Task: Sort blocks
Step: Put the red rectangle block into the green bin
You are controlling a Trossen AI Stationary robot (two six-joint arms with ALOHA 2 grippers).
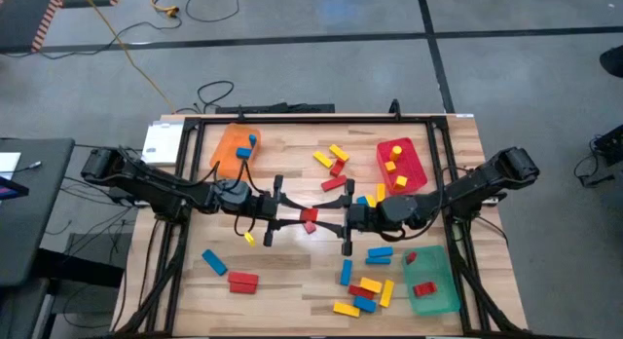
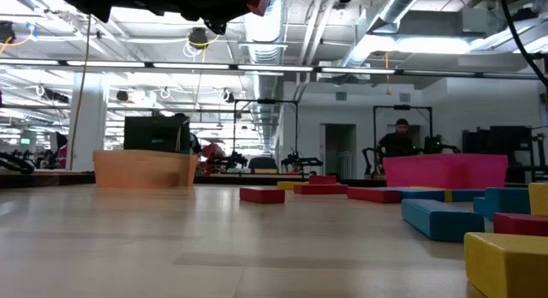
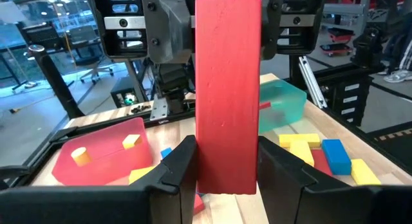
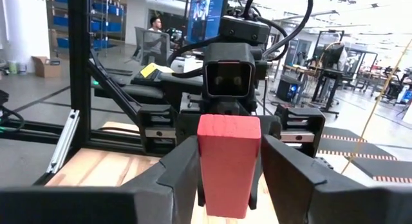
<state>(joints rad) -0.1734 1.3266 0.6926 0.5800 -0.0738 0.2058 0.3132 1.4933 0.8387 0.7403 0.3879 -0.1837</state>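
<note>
Midair, the left gripper [image 1: 275, 214] clasps one red block [image 1: 310, 216], though the right gripper's fingers only flank it, not yet closed. Below, loose blocks [image 1: 362, 284] scatter the wooden table [image 1: 292, 271]. Beyond lies a bright workshop with a person [image 2: 400, 137].

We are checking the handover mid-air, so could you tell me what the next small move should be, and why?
Probably the right gripper should finish closing on the red block before the left gripper lets go. Both grippers meet at the block above the table's middle; the left gripper's fingers clamp one end, and the right gripper's fingers flank the other end.
</note>
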